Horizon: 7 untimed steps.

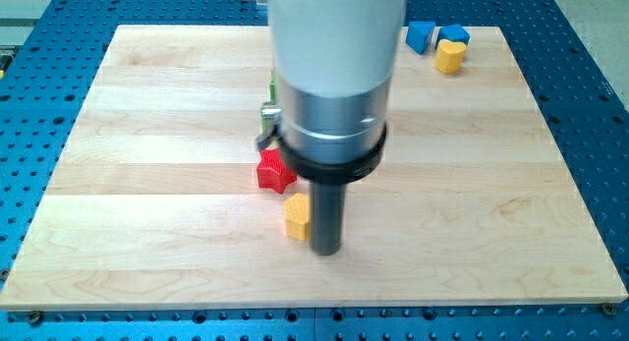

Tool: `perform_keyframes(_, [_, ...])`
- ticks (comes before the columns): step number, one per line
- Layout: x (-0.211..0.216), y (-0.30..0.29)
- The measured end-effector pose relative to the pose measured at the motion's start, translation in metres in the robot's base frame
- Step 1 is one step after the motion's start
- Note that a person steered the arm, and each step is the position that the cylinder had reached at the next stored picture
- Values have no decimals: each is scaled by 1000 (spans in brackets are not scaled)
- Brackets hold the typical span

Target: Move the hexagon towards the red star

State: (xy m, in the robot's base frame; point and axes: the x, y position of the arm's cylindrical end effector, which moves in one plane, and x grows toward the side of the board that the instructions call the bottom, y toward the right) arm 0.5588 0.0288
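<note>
A yellow hexagon block (pixel 296 216) lies on the wooden board, just below and to the right of the red star (pixel 274 171), a small gap apart. My tip (pixel 325 251) touches down right beside the hexagon, on its right side. The rod and the wide grey arm body above it hide part of the board's middle.
A green block (pixel 266 115) shows partly behind the arm, above the red star. At the view's top right stand a blue block (pixel 421 35), another blue block (pixel 454 33) and a yellow block (pixel 450 56). The wooden board (pixel 147 203) sits on a blue perforated table.
</note>
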Motion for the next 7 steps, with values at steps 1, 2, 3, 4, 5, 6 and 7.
perform_keyframes(1, [-21, -10])
perform_keyframes(2, [-17, -34])
perform_keyframes(3, [1, -6])
perform_keyframes(4, [3, -14])
perform_keyframes(5, [7, -21])
perform_keyframes(6, [28, -47])
perform_keyframes(7, [18, -52])
